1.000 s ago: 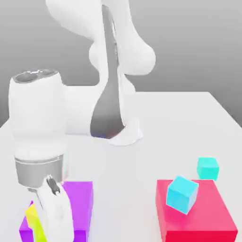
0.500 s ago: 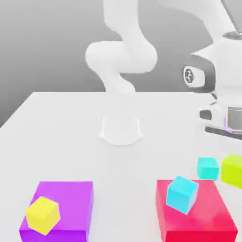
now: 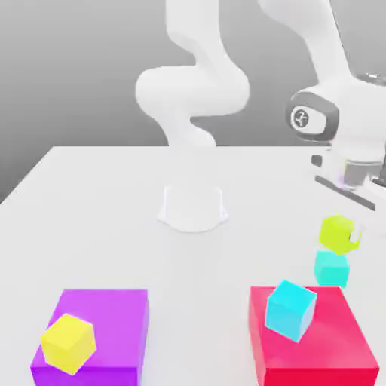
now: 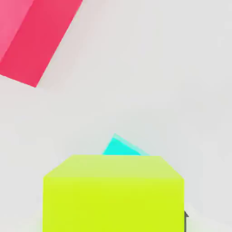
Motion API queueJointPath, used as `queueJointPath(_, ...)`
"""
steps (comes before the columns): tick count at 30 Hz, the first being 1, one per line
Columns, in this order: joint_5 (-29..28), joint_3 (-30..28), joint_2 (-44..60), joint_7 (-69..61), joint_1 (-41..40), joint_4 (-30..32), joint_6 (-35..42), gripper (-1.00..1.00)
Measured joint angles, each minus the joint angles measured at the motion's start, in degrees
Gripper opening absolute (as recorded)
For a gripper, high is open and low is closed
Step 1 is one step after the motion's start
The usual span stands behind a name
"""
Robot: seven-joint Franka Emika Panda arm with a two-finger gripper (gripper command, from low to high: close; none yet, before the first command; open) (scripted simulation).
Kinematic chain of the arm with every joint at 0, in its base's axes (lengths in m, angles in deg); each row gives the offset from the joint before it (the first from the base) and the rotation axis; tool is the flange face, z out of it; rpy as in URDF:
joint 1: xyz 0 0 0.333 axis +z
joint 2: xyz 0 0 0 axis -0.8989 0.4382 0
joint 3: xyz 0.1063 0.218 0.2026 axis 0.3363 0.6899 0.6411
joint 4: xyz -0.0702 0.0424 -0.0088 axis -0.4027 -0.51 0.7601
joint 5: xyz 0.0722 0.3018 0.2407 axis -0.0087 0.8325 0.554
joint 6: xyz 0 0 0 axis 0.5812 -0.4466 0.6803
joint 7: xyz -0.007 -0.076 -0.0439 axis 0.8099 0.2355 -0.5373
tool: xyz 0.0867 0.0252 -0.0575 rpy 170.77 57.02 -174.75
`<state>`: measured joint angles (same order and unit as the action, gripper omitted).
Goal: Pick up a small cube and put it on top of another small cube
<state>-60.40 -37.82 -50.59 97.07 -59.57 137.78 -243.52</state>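
Six blocks on the white table point(image 3: 113, 196), catalogued; one arm; one pincer

Small cubes, two: lime-green cube point(image 3: 336, 233), one, pinched in the pincer point(image 3: 345, 235) and hanging just above the teal cube point(image 3: 331, 268), one, which sits on the table at the exterior view's right, just beyond the red block's far edge; whether the two cubes touch cannot be told; the lime-green cube is carried directly over the teal one, apparently so that it can be lowered straight onto the top face; in the hand view the lime-green cube point(image 4: 113, 192) covers most of the teal cube point(image 4: 123, 147), only a corner peeping out, which suggests the alignment is close though slightly turned

Large blocks, two: purple block point(image 3: 113, 320), one, near left in the exterior view; red block point(image 3: 332, 350), one, near right; both seem to serve as stands for other cubes and have no part in the stacking

Medium cubes, two: yellow cube point(image 3: 68, 344), one, tilted on the purple block; sky-blue cube point(image 3: 290, 310), one, tilted on the red block, near the teal cube but apart from it

Arm, one: base at table centre, far side; wrist reaching over to the right
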Motion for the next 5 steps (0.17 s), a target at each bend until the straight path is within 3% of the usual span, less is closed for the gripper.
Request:
queueJointPath(3, -9.81, -4.04, 4.94, 6.94, 2.03, -0.04, -3.39, -1.0)
queueJointPath(4, -11.42, -5.77, 5.85, 8.07, 3.51, -0.05, -4.09, 1.0)
queueJointPath(5, -11.42, -5.77, 5.85, 8.07, 3.51, -0.05, -4.09, 1.0)
